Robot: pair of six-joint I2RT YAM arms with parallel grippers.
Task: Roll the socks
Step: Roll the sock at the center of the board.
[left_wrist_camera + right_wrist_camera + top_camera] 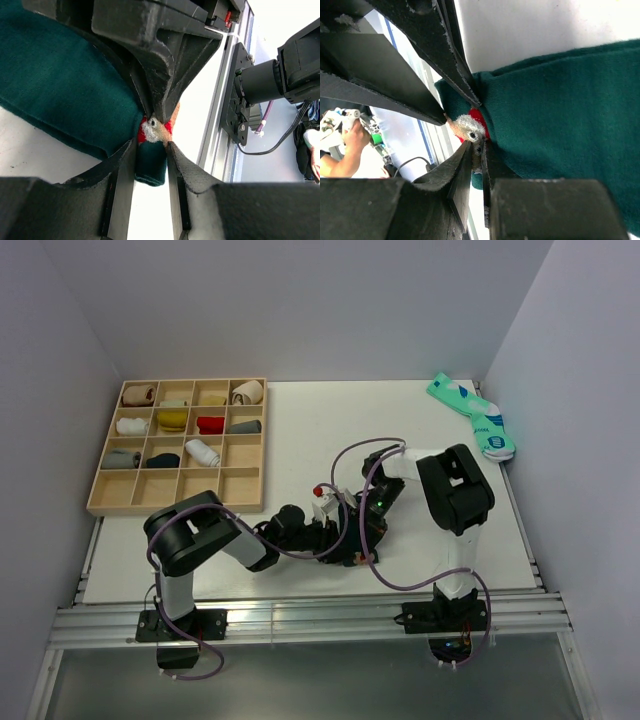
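The right gripper (477, 148) pinches the dark green sock (60, 90) by its edge, the left gripper still part open around it, low over the table (300, 430), and it looks unrolled, so I think the rolling is only starting.

The dark green sock (560, 115) carries a red-and-white figure (470, 125); the mint-green pair (462, 402) shows blue-and-white marks.

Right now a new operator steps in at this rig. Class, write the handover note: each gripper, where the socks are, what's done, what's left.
Left gripper: jaws part open around the dark green sock, at the end by the red-and-white figure.
Right gripper: jaws shut on the same end, from the opposite side.
The sock lies on the table between the arms; no second sock can be made out.
Done: the right grip.
To do: close the left jaws, roll it; no roll shows yet.
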